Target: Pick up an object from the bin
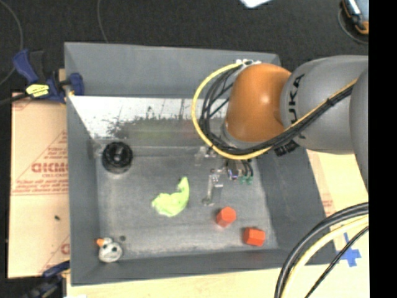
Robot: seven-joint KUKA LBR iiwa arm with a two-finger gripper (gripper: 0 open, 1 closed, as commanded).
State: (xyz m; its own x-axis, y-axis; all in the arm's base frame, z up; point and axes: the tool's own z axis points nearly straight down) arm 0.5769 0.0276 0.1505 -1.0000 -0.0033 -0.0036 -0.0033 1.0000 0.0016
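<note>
Gripper (212,190) hangs low near the middle of the grey bin (84,185), between a crumpled lime-green lump (172,200) just beside it toward the view's left and a small orange-red block (226,216) just below it. Nothing shows in its grasp, and I cannot tell whether it is open or closed. Farther out lie a second orange-red block (254,236), a black round knob (116,156) and a small white-and-orange toy (109,249). This looks like the approach step, nothing picked yet; the next move likely calls for centring over one near thing and descending around it.
</note>
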